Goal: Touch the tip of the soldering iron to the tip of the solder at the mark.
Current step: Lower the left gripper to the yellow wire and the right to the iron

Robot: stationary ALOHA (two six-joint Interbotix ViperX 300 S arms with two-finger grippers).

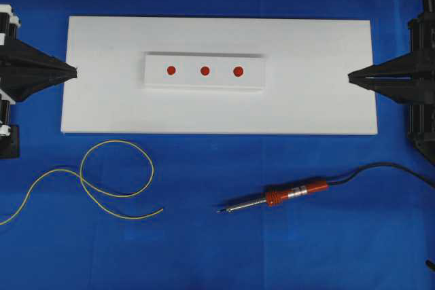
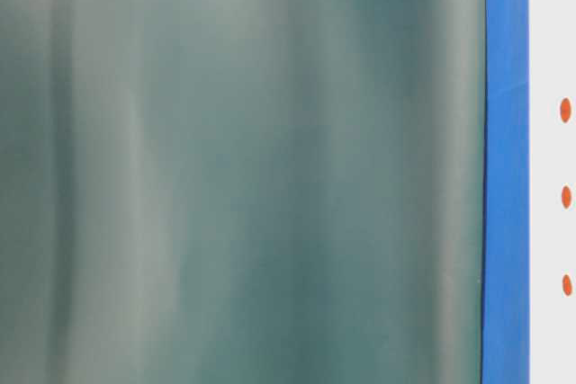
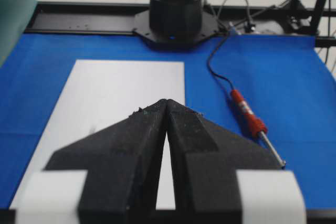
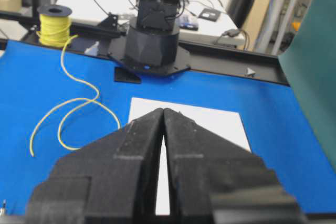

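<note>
Lying flat: everything below but the grippers and the spool sits on the cloth (image 1: 217,249); places are given from the board, as the overhead view shows them.
Cloth: blue, covering the whole table under the board.
Board (image 1: 319,100): large white rectangle, long side running left to right, in the upper middle of the cloth.
Left gripper (image 1: 76,73): black, at the board's left short edge, tips just over that edge and pointing inward; jaws pressed together with nothing between them, as the left wrist view confirms.
Right gripper (image 1: 349,77): black, at the board's right short edge, tips pointing inward; jaws pressed together, holding nothing.
Block (image 1: 204,85): small raised white slab on the board, a little left of the board's middle, long side parallel to the board's.
Marks (image 1: 204,70): three red dots in a row along the top of the block.
Solder (image 1: 119,168): thin yellow wire on the cloth below the board's left half, well apart from it; one loose loop, one tail running off the lower left edge, free end pointing right toward the iron.
Iron (image 1: 279,197): on the cloth below the board's right half, well apart from it; red-orange handle to the right, silver shaft and dark tip pointing left and slightly down, near the solder's free end but not touching.
Cord (image 1: 380,166): black, running from the iron's handle off to the right.
Spool (image 4: 54,23): yellow wire reel, seen only in the right wrist view, beyond the cloth's far edge.
</note>
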